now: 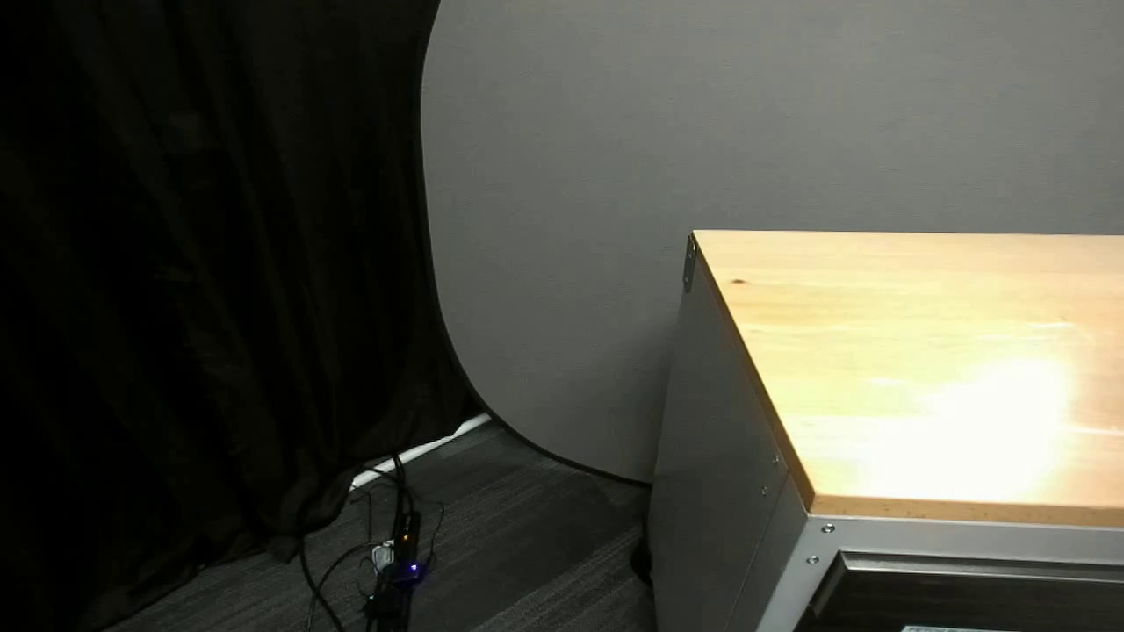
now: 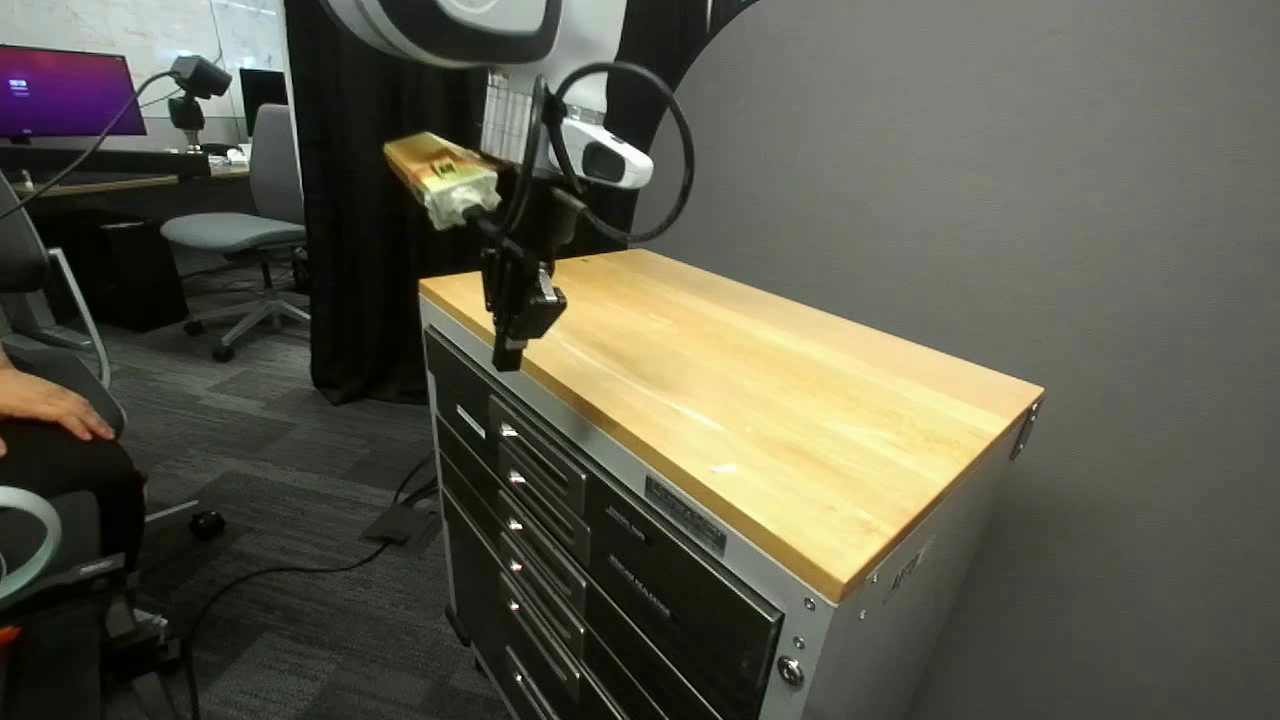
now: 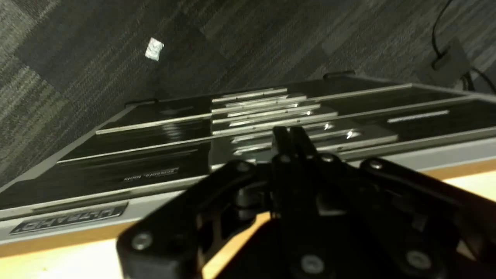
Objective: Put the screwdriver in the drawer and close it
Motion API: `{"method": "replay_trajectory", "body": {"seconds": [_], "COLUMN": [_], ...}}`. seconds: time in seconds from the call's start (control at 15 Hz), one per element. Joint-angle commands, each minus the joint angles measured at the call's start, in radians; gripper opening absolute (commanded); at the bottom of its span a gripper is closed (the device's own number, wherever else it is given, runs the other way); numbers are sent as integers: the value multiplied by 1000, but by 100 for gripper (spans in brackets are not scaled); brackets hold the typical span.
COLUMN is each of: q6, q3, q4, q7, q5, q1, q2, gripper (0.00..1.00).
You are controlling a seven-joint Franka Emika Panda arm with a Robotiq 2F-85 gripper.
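The grey cabinet with a light wood top (image 2: pixel 720 380) shows in both exterior views (image 1: pixel 781 333) and in the wrist view (image 3: pixel 62 255). Its dark drawer fronts look flush and shut. The top drawer (image 2: pixel 715 600) has a grey rim and shows in the wrist view (image 3: pixel 97 178); I cannot tell which drawer is the task's one. My gripper (image 2: pixel 507 358) points down over the cabinet's front edge, above the drawer fronts. In the wrist view its fingertips (image 3: pixel 291 131) are together with nothing visible between them. The screwdriver is not in view.
A grey panel (image 2: pixel 1000 180) stands behind the cabinet, and a black curtain (image 1: pixel 219 263) beside it. Cables (image 1: pixel 399 562) lie on the floor. A seated person's hand (image 2: pixel 50 402) shows at the left edge. A small white scrap (image 3: pixel 154 49) lies on the floor before the drawers.
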Motion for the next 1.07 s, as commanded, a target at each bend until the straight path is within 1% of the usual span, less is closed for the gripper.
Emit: {"method": "replay_trajectory", "body": {"seconds": [0.0,0.07,0.13,0.2,0.4,0.47,0.73,0.8,0.93,1.0], "q6": [-256,-307,-345,-377,-434,-449,-482,-489,-507,-461], "q3": [33,43,53,64,88,94,105,106,106,104], "q4": [95,123,149,174,221,233,263,269,284,240], "q7": [18,16,17,13,12,14,13,14,17,4], "q5": [-44,-49,-50,-46,-54,-58,-62,-65,-58,-37], "q1": [55,69,82,95,125,134,152,154,155,149], "q2": [-20,-14,-8,-1,6,6,0,0,0,-8], "gripper": [10,10,17,36,57,66,95,100,100,100]}}
